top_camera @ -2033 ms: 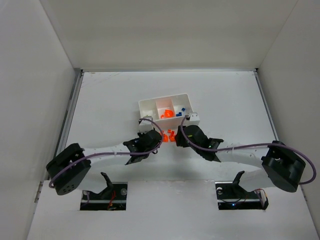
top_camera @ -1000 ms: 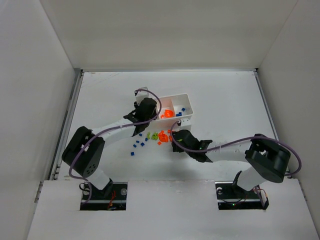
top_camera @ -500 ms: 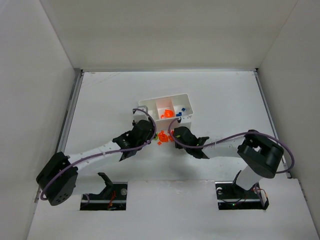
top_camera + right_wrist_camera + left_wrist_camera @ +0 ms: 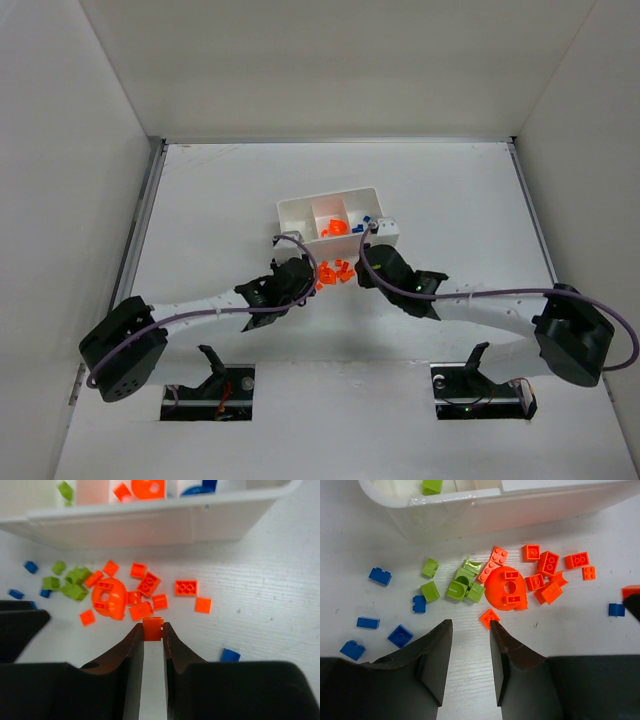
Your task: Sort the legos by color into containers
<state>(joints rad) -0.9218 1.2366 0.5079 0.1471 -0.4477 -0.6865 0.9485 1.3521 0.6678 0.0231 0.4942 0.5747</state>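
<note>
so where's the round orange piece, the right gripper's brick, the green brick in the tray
round orange piece (image 4: pixel 496 591): left wrist view, its flat top.
pinched orange brick (image 4: pixel 152 628): right wrist view, top face.
green brick (image 4: pixel 432 486): left wrist view, top face.

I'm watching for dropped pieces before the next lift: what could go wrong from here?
1. The right gripper pinches an orange brick only at its very fingertips; it could slip out on the way to the tray.
2. The left gripper hangs open where the green bricks lie near the small orange tile; closing might catch both colours.
</note>
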